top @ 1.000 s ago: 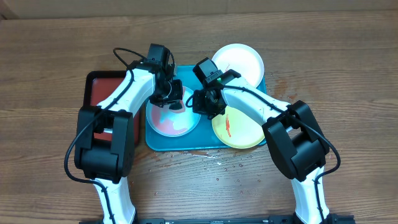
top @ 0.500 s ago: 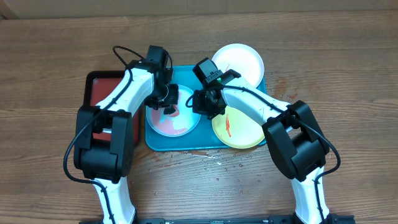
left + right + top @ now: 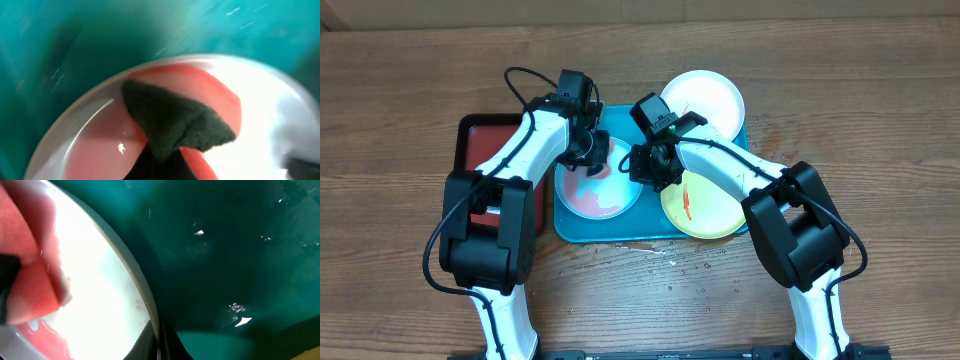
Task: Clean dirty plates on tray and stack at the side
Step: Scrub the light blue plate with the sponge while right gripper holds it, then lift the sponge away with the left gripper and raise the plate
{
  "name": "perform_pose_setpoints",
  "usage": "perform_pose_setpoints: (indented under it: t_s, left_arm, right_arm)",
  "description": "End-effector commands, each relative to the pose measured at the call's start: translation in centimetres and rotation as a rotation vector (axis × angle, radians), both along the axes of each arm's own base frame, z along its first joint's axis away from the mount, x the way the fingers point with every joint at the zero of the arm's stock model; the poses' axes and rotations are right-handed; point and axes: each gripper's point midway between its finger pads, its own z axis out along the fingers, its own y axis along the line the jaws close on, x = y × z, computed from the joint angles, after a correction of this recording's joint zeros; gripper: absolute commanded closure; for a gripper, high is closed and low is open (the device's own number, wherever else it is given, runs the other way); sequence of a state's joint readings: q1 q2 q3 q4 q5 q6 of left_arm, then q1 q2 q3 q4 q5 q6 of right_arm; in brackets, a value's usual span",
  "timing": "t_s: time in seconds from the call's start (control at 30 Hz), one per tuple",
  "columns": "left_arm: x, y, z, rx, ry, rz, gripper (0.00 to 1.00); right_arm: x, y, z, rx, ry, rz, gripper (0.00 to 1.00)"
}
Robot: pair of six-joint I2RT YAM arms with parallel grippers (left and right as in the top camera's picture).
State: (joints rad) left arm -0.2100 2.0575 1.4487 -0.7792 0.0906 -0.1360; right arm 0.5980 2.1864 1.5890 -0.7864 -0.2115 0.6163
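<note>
We are on the 1st of 3 plates. The blue plate (image 3: 605, 200) lies at the left end of the tray (image 3: 620, 230). The yellow plate (image 3: 715, 215) sits just beside it on the right, and the white plate (image 3: 705, 95) is at the far right corner.

Our left gripper (image 3: 588, 160) is clamped tight on a dark pad (image 3: 175, 122), and 1 corner of the pad presses into the red smear (image 3: 220, 95). Our right gripper (image 3: 648, 172) is closed too. In the right wrist view the plate's rim runs straight into its tips, so we judge it is pinching the rim to steady the plate.

To do this well, we should:
- lay the pad flat rather than on 1 corner;
- sweep in overlapping arcs from the rim toward the middle, so the smear gathers instead of spilling onto the tray;
- hold the right pinch firm so the plate neither spins nor slides.

The yellow plate's orange streak is not yet wiped.
</note>
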Motion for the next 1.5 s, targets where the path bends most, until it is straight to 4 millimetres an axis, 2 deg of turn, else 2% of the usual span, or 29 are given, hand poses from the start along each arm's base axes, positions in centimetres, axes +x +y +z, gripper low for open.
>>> perform_pose_setpoints:
  t_s: [0.0, 0.07, 0.23, 0.37, 0.43, 0.53, 0.67, 0.8, 0.87, 0.97, 1.07, 1.1, 1.23, 1.37, 1.47]
  left_arm:
    - [-2.1, 2.8, -0.5, 0.138, 0.081, 0.132, 0.96]
    - [-4.3, 3.2, -0.6, 0.156, 0.170, 0.147, 0.96]
    - [-7.9, 3.0, -0.3, 0.147, 0.321, 0.128, 0.96]
    - [-8.8, -0.2, 0.2, -0.046, 0.357, -0.065, 0.96]
    - [-7.8, -1.9, 0.4, -0.144, 0.305, -0.157, 0.96]
    - [-5.4, -2.6, 0.2, -0.164, 0.201, -0.171, 0.96]
    - [-1.1, -3.0, 0.4, -0.160, 0.021, -0.175, 0.96]
    - [2.5, 0.1, 0.4, 0.005, -0.107, 0.034, 0.96]
    - [3.2, 1.6, 0.6, 0.071, -0.135, 0.130, 0.96]
    - [3.6, 2.2, 1.5, 0.094, -0.135, 0.156, 0.96]
    - [4.2, 2.6, 4.3, 0.089, -0.125, 0.189, 0.96]
    - [4.6, 2.8, 6.4, 0.079, -0.125, 0.210, 0.96]
    - [5.1, 2.9, 12.6, 0.022, -0.125, 0.223, 0.96]
    - [4.1, 3.4, 18.5, -0.003, -0.133, 0.229, 0.96]
    - [3.3, 3.5, 21.4, 0.002, -0.151, 0.195, 0.96]
  right_arm:
    - [-1.2, -0.7, -2.7, -0.056, 0.051, 0.000, 0.96]
    - [-1.2, -0.7, -2.7, -0.056, 0.051, 0.000, 0.96]
    - [-1.2, -0.6, -2.6, -0.052, 0.053, 0.001, 0.96]
    - [-1.1, -0.6, -2.6, -0.051, 0.050, 0.001, 0.96]
    - [-1.1, -0.6, -2.6, -0.050, 0.050, 0.001, 0.96]
    - [-1.1, -0.6, -2.6, -0.051, 0.050, 0.001, 0.96]
    - [-1.1, -0.6, -2.6, -0.051, 0.049, 0.001, 0.96]
    - [-1.1, -0.6, -2.6, -0.050, 0.047, 0.001, 0.96]
    - [-1.1, -0.6, -2.6, -0.050, 0.048, 0.001, 0.96]
    - [-1.1, -0.6, -2.6, -0.052, 0.050, 0.001, 0.96]
    - [-1.1, -0.6, -2.6, -0.050, 0.048, 0.001, 0.96]
    - [-1.1, -0.5, -2.6, -0.049, 0.047, 0.001, 0.96]
    - [-1.2, -0.4, -2.6, -0.038, 0.055, 0.003, 0.96]
    - [-1.5, 0.1, -2.3, -0.003, 0.077, 0.010, 0.96]
    - [-1.3, 0.3, -1.9, 0.017, 0.074, 0.034, 0.96]
